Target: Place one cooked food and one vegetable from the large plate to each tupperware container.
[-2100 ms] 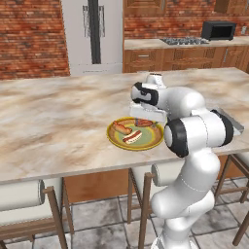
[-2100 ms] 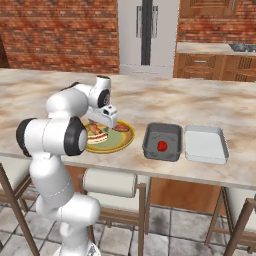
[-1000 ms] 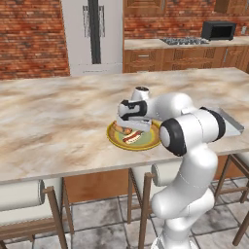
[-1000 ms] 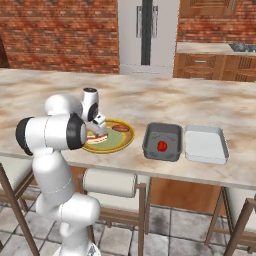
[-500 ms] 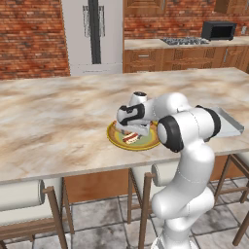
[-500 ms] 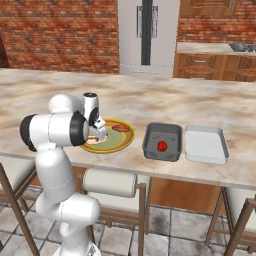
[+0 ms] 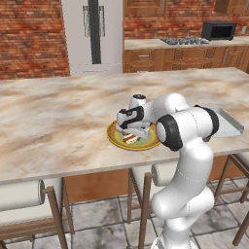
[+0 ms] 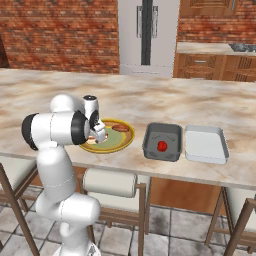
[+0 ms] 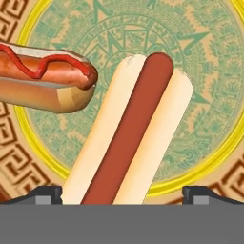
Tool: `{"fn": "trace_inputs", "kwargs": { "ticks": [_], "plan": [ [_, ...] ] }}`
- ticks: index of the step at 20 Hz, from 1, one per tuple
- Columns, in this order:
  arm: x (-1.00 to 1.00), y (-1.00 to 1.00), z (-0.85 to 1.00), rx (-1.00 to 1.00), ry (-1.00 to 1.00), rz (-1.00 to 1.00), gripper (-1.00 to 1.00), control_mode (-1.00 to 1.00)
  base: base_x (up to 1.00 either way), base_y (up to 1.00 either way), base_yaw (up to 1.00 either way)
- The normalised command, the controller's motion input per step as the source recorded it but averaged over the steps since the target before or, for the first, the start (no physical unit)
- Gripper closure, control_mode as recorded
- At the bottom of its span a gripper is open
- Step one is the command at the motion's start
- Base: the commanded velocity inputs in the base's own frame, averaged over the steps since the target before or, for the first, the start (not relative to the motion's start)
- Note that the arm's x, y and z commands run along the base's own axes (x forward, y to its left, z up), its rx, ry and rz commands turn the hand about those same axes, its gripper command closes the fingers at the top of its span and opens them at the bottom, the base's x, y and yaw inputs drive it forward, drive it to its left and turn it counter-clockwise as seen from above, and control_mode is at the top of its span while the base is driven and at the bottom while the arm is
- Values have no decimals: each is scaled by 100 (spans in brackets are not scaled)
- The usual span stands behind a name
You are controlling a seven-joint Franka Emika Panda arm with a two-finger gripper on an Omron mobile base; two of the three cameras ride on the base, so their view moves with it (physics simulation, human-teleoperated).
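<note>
the gripper point(image 9: 122, 193) is low over the plate point(image 8: 124, 142), jaws spread wide and holding nothing. its two tips stand on either side of a plain hot dog point(image 9: 131, 131), so i judge this wide opening is there to take the bun across its width. a second hot dog point(image 9: 45, 78), with a red sauce line, lies just beside it, near enough that a finger could push it. the plate sits near the front edge of the counter point(image 7: 53, 121). to its right are two trays: the dark tray point(image 8: 162, 141) already has a red vegetable point(image 8: 161, 146) inside, the pale tray point(image 8: 205, 143) has nothing visible inside.
</note>
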Motion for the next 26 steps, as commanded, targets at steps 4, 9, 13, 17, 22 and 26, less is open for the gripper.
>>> {"fn": "trace_inputs", "kwargs": {
  "ticks": [4,9,13,17,22,26],
  "plan": [
    [4,0,-7,0,0,-3,-100,-100,0,0,0],
    [16,0,-14,0,0,-4,-100,-100,0,0,0],
    [14,0,-14,0,0,-4,-100,-100,0,0,0],
    [1,0,-19,0,0,-3,-100,-100,0,0,0],
    [0,0,-9,0,0,-1,-100,-100,0,0,0],
    [0,0,0,0,0,0,100,-100,0,0,0]
  ]
}}
